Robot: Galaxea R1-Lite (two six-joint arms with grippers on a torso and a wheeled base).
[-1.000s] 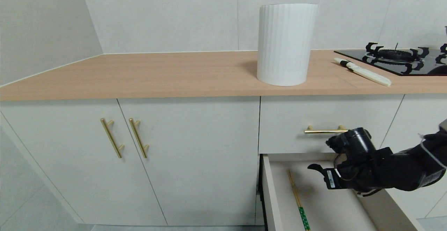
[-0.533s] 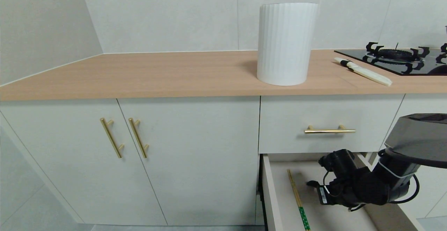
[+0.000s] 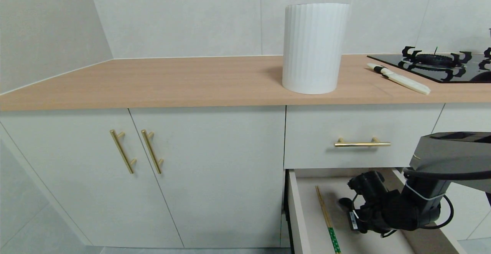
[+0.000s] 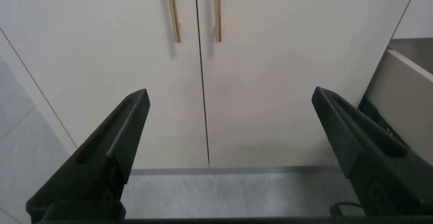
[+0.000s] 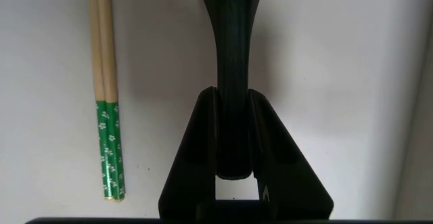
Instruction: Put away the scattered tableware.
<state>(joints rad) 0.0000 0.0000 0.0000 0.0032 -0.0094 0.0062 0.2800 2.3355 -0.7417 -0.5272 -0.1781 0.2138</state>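
Note:
The lower drawer (image 3: 297, 211) stands pulled open, with a pair of green-tipped wooden chopsticks (image 3: 326, 217) (image 5: 105, 82) lying on its floor near the left wall. My right gripper (image 3: 355, 213) (image 5: 232, 116) is down inside the drawer, right of the chopsticks, shut on the handle of a black spoon-like utensil (image 5: 230, 34) whose far end (image 3: 342, 202) sits just above the drawer floor. A cream-handled knife (image 3: 399, 79) lies on the wooden counter by the stove. My left gripper (image 4: 230, 99) hangs open and empty, facing the double cabinet doors (image 4: 203, 68).
A tall white ribbed container (image 3: 314, 48) stands on the counter (image 3: 172, 81) above the drawers. The black gas hob (image 3: 433, 64) is at the far right. The closed upper drawer's brass handle (image 3: 362, 144) juts out just above my right arm.
My right arm has lowered from in front of the upper drawer's handle into the open drawer, carrying the black utensil down close to the drawer floor.

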